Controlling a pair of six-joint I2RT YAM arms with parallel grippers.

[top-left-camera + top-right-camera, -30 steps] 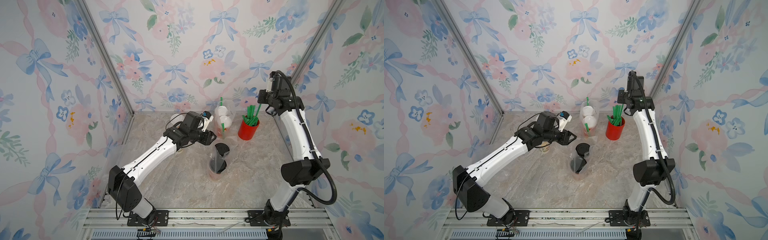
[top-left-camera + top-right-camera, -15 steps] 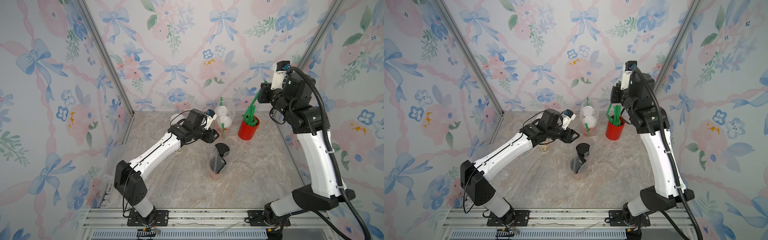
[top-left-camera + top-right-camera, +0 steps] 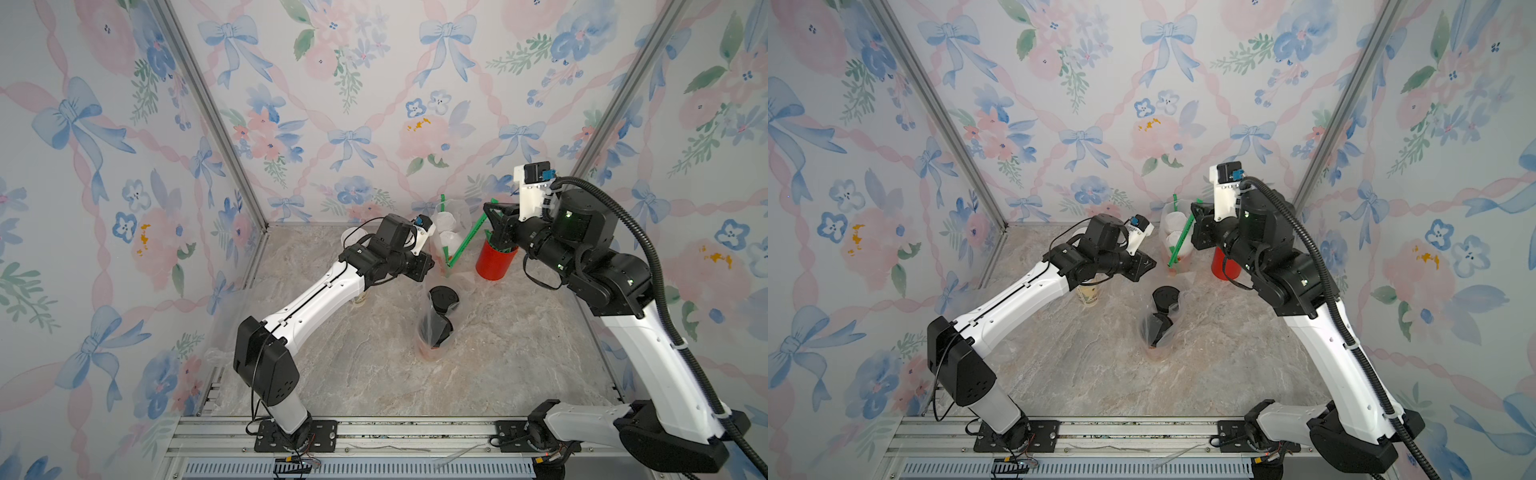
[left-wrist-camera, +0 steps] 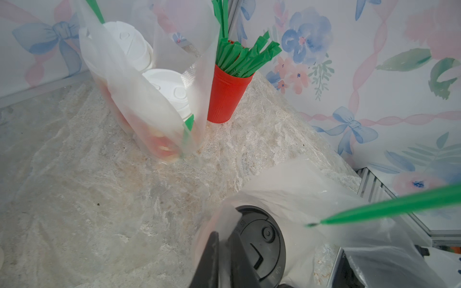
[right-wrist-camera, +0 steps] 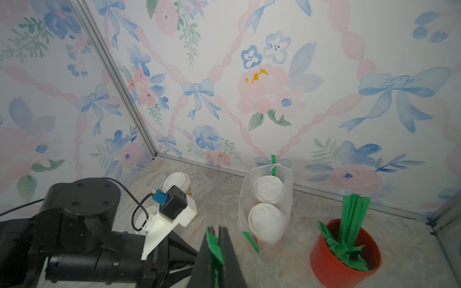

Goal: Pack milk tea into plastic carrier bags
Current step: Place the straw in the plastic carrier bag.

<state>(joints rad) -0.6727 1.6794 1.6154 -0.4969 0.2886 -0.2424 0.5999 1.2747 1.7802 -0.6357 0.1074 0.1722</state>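
Nips the thin film of the front carrier bag (image 3: 432, 332) in the left gripper (image 4: 224, 249), fingers pressed together. Finds the lid of one of that bag's two black-lidded cups (image 4: 262, 237) just beyond those fingertips, with the bag upright at mid-table (image 3: 519, 374).

Clamps a green straw (image 3: 469, 235) in the right gripper (image 5: 215, 249), likewise pressed together. Slants the straw down from the fingers, with its free tip near the front bag's film in the left wrist view.

Shows the rear carrier bag (image 5: 264, 172) standing just beside the red cup (image 3: 494, 262) of straws, apart from both grippers, with two white-lidded cups (image 5: 269, 189) upright inside. Shows two unbagged cups (image 5: 177, 182) near the back left corner, behind the left wrist.
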